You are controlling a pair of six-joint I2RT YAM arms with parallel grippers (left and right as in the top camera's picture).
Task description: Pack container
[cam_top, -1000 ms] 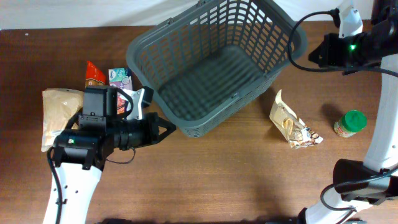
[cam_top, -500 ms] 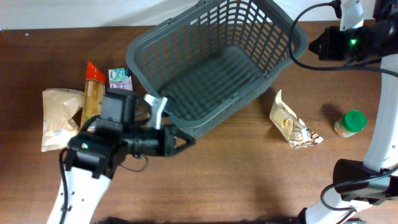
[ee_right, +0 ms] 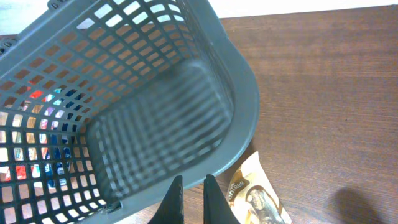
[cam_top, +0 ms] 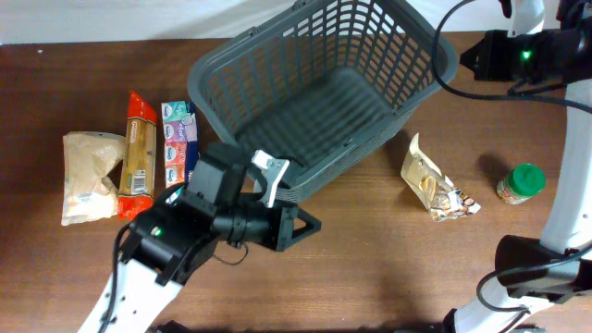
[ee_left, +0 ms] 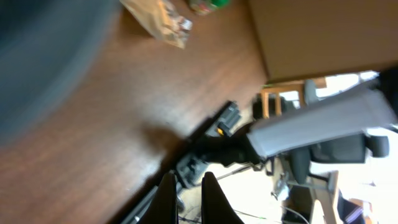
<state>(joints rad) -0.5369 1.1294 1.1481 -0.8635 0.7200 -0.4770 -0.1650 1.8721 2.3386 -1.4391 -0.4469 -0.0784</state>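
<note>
The container point(cam_top: 231, 44), a large dark grey slotted basket, stands tilted at the back middle of the table with nothing inside; in the right wrist view its rim point(ee_right: 246, 106) curves just beyond my fingers. My left gripper point(cam_top: 310, 225) is shut and empty, pointing right just in front of the basket's near wall. In the left wrist view the left gripper point(ee_left: 188, 200) hangs over the table, the basket point(ee_left: 43, 56) a blur at upper left. My right gripper point(cam_top: 465, 57) is shut and empty, raised beside the basket's right rim; the right gripper point(ee_right: 191, 202) shows above that rim.
Left of the basket lie a beige bag point(cam_top: 81, 176), an orange-red packet point(cam_top: 139, 148) and a colourful box point(cam_top: 178, 139). To its right lie a snack pouch point(cam_top: 435, 185) point(ee_right: 258, 196) point(ee_left: 158, 18) and a green-lidded jar point(cam_top: 520, 183). The right arm's base point(cam_top: 541, 268) stands at the front right.
My left arm has swung right along the basket's front, uncovering the packet and box. The right arm has shifted slightly toward the back. Both grippers stay shut.
</note>
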